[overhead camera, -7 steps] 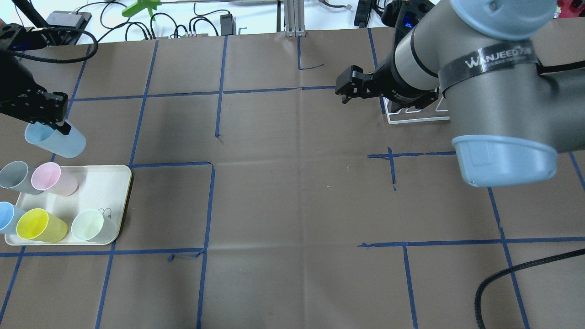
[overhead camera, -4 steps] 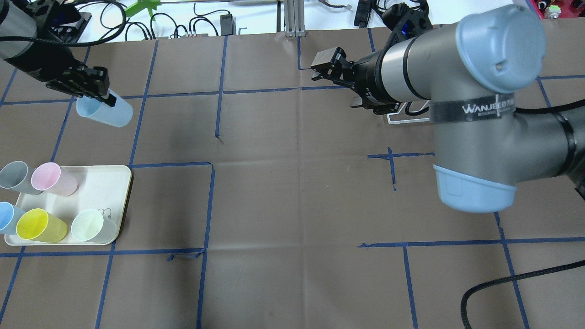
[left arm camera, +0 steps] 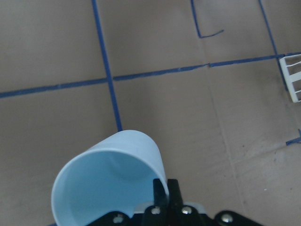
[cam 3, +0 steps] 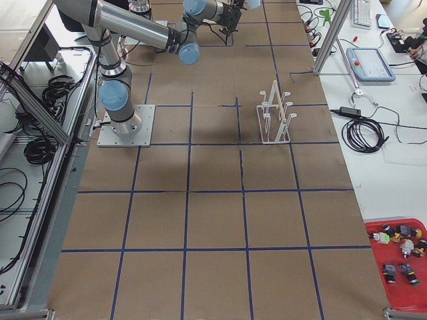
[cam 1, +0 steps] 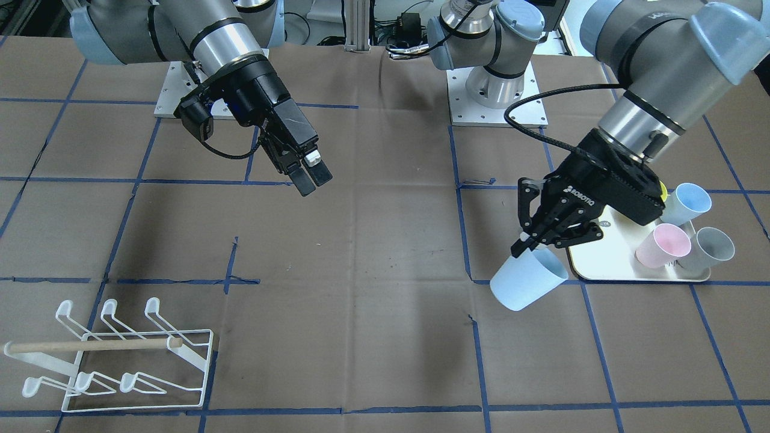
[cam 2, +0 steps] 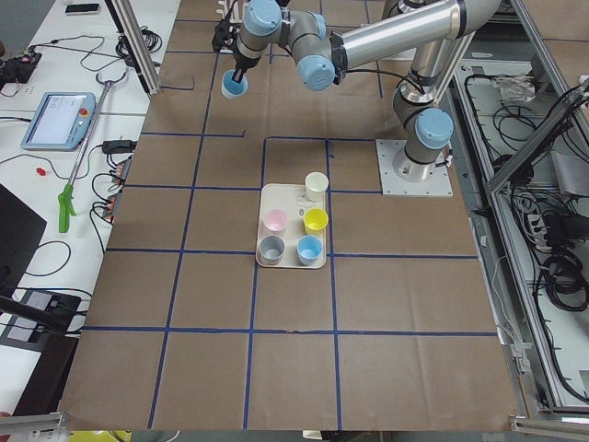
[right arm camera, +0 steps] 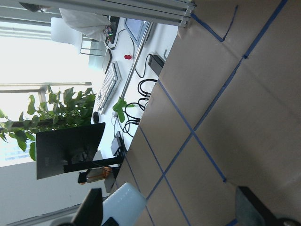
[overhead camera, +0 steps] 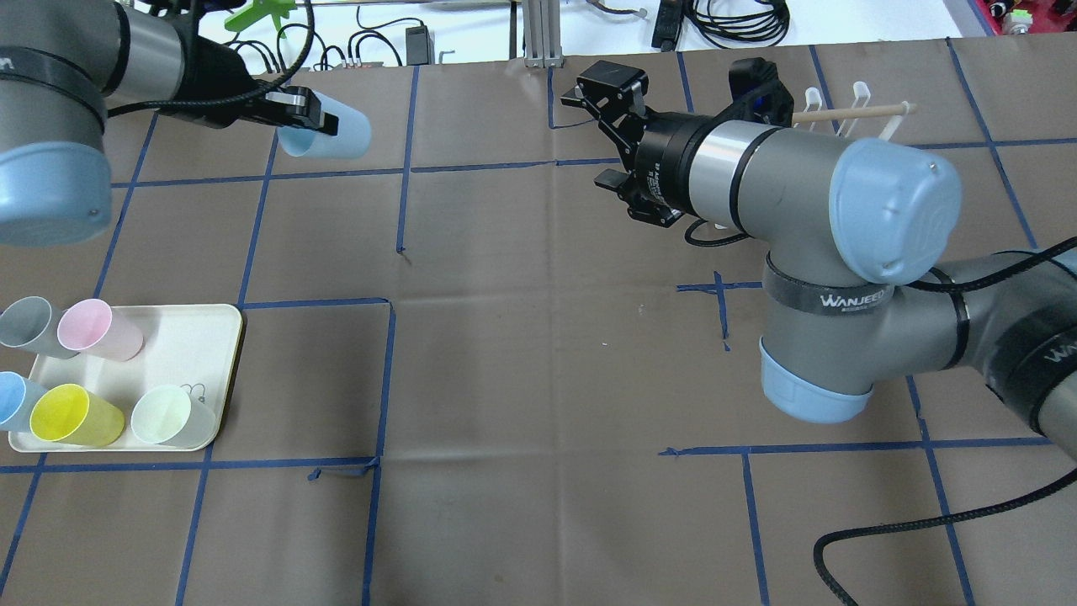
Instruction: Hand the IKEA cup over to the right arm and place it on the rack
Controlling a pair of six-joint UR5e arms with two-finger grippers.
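My left gripper [cam 1: 528, 243] is shut on the rim of a light blue cup [cam 1: 527, 279] and holds it tilted above the table; the cup also shows in the overhead view [overhead camera: 332, 133] and the left wrist view [left arm camera: 106, 181]. My right gripper [cam 1: 310, 174] is open and empty, in the air near mid-table, its fingers pointing toward the cup; it shows in the overhead view [overhead camera: 604, 86]. A wide gap lies between the two grippers. The white wire rack [cam 1: 114, 355] with a wooden dowel stands on the table's right side, partly hidden behind my right arm in the overhead view [overhead camera: 850, 108].
A cream tray [overhead camera: 189, 337] at my near left holds several cups: grey [overhead camera: 23, 321], pink [overhead camera: 94, 328], blue, yellow [overhead camera: 74, 416] and pale green [overhead camera: 168, 416]. Blue tape lines grid the brown table. A ribbed black cable [overhead camera: 925, 513] lies at the near right.
My left gripper has carried the blue cup from beside the tray away and toward the table's centre. My right gripper has swung away from the rack toward the far middle.
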